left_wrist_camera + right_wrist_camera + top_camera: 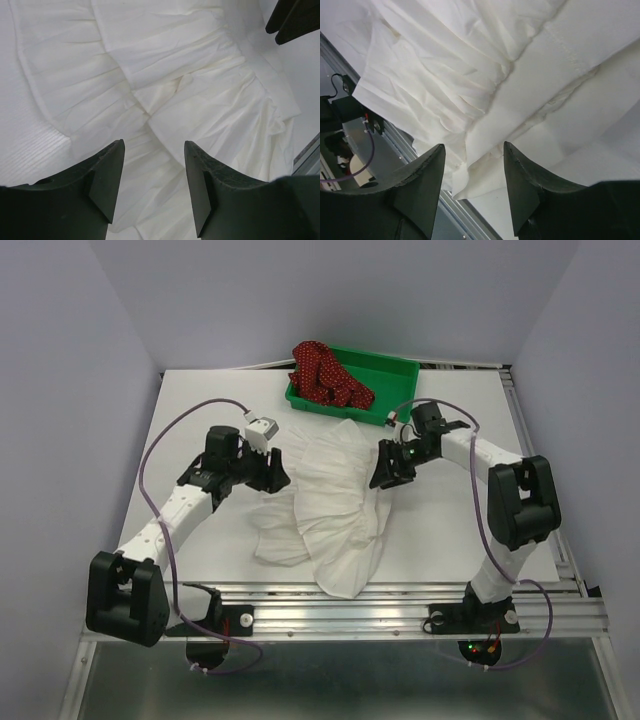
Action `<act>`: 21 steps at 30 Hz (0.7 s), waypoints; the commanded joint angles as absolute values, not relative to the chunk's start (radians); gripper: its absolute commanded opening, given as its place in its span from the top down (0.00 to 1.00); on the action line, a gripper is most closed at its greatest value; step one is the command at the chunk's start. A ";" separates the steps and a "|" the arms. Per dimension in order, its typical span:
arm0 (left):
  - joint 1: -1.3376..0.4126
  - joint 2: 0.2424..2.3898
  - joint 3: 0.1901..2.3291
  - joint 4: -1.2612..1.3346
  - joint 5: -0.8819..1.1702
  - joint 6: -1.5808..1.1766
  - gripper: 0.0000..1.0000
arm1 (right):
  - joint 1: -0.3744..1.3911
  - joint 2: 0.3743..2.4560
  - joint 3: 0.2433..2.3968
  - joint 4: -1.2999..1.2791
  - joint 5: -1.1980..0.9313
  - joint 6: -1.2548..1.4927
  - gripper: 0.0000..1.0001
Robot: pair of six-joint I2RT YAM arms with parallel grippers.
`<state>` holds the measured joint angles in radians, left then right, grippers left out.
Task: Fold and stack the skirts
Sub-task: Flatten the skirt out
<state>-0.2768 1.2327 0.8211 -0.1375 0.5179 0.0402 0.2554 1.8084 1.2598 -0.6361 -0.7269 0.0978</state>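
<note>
White skirt (200, 100) partly outside both wrist views

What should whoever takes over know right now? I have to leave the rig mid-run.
Left claw: open, holding nothing, low over the left side of the white skirt.
Right claw: open, holding nothing, low over the skirt's right side.
White skirt: lying rumpled and unfolded mid-table, with its near end reaching the front rail.
Red dotted skirt: bunched in the green tray at the far edge, partly spilling over its left end.
Done: nothing folded, no stack.
Left: fold the white skirt, take out and fold the red one, then stack them.
</note>
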 commanded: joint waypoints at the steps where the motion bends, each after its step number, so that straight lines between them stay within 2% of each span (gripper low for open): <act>1: -0.245 1.223 0.844 -0.103 0.512 0.020 0.37 | 0.255 1.845 1.227 -0.608 -0.770 0.202 0.44; 7: -0.224 1.203 0.848 -0.104 0.517 0.008 0.37 | 0.255 1.858 1.187 -0.537 -0.672 0.288 0.46; 10: -0.222 1.198 0.842 -0.101 0.517 0.011 0.36 | 0.255 1.868 1.178 -0.509 -0.705 0.317 0.46; 16: -0.222 1.203 0.828 -0.094 0.517 0.014 0.37 | 0.255 1.868 1.172 -0.463 -0.765 0.348 0.55; 21: -0.222 1.212 0.828 -0.086 0.518 0.008 0.37 | 0.255 1.874 1.177 -0.462 -0.785 0.364 0.58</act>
<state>-0.2249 1.2339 0.8211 -0.1265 0.5102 0.0162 0.2554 1.8671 1.1786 -0.5053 -0.7448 0.3370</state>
